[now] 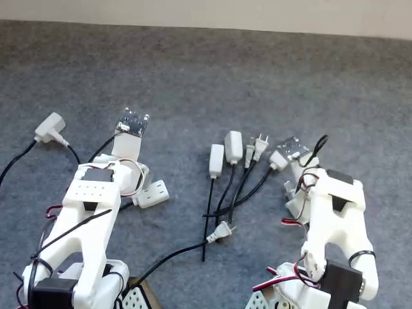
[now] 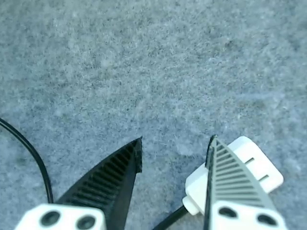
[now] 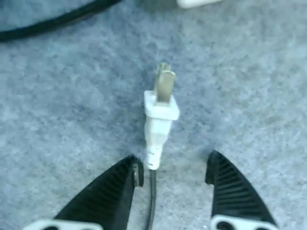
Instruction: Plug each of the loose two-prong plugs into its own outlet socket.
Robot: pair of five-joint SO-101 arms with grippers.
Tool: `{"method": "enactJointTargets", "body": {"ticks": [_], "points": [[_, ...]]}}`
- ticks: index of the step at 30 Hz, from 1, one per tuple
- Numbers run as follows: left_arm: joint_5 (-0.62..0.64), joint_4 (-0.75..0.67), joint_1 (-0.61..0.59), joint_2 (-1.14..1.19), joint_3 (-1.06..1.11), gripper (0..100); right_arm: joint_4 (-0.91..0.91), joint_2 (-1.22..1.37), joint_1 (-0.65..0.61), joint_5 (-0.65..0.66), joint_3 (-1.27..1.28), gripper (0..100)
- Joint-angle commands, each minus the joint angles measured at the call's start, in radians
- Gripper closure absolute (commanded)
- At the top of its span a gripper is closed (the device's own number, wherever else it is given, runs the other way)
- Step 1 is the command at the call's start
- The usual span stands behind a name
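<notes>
My right gripper (image 3: 173, 156) is open, low over the grey carpet. A white two-prong plug (image 3: 160, 115) lies just ahead of its fingertips, prongs pointing away and its black cord running back between the fingers. My left gripper (image 2: 176, 139) is also open, with bare carpet between its fingers. A white outlet socket (image 2: 249, 163) with two slots lies just outside one finger (image 2: 230, 182). In the high view that socket (image 1: 152, 192) rests beside the left arm (image 1: 96, 187). Three more sockets (image 1: 216, 159) (image 1: 233, 147) and two plugs (image 1: 250, 153) (image 1: 261, 145) lie mid-table.
Another loose plug (image 1: 222, 232) lies in front of the cluster on a black cord. A white socket (image 1: 50, 127) sits at the far left. Black cords (image 1: 232, 193) cross between the arms. The right arm (image 1: 331, 206) stands at the right, with open carpet behind everything.
</notes>
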Motion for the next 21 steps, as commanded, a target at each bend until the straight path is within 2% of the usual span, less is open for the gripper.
{"method": "enactJointTargets", "body": {"ticks": [1, 8, 13, 21], "points": [[0.003, -0.032, -0.027, -0.024, -0.008, 77, -0.013, -0.039, -0.036, 0.009, -0.002, 77.6], [0.003, -0.037, -0.036, -0.024, -0.008, 77, -0.018, -0.041, -0.054, -0.158, -0.039, 78.4], [0.003, -0.037, -0.036, -0.024, -0.008, 77, -0.019, -0.038, -0.064, -0.155, -0.048, 85.3], [0.003, -0.035, -0.036, -0.024, -0.007, 77, -0.062, -0.041, -0.061, -0.155, -0.051, 85.2]]}}
